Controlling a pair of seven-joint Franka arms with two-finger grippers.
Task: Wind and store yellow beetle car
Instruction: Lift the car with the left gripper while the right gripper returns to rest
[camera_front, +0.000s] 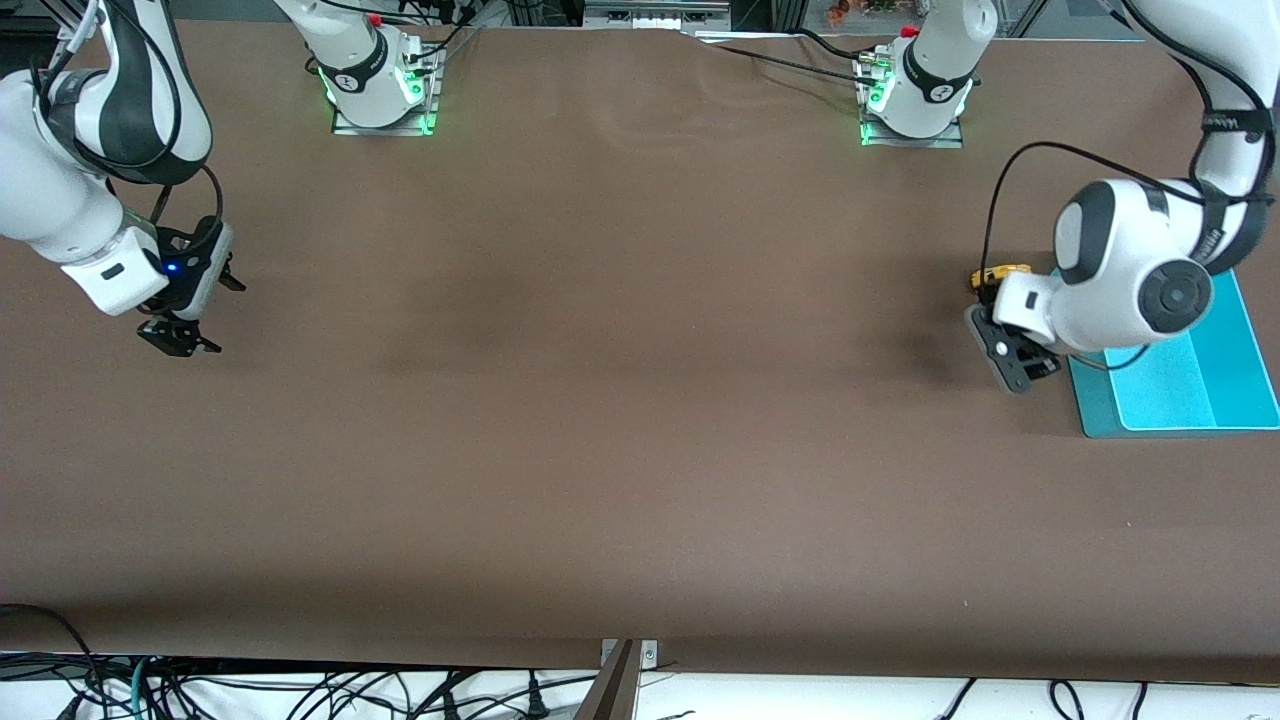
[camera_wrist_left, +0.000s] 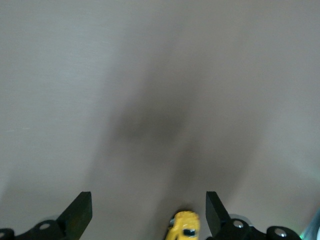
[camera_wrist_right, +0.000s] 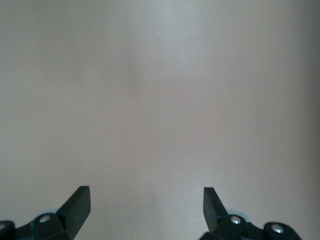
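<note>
- Teal tray (camera_front: 1240, 330) is lying nearest the front camera, beside the left gripper (camera_front: 1020, 355).
- Left gripper is hovering released over the yellow beetle car (camera_wrist_left: 184, 225) on the table (camera_front: 600, 400).
- Car looks light, hard, slippery; pinching its sides seems best.
- Right gripper (camera_front: 185, 310) is waiting, spread wide.

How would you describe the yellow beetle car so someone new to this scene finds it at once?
Start at the teal tray at the left arm's end of the table. Beside the tray, the left hand is over the yellow beetle car, its fingers open. The car is tiny, rounded and the only yellow thing on the brown table.
</note>
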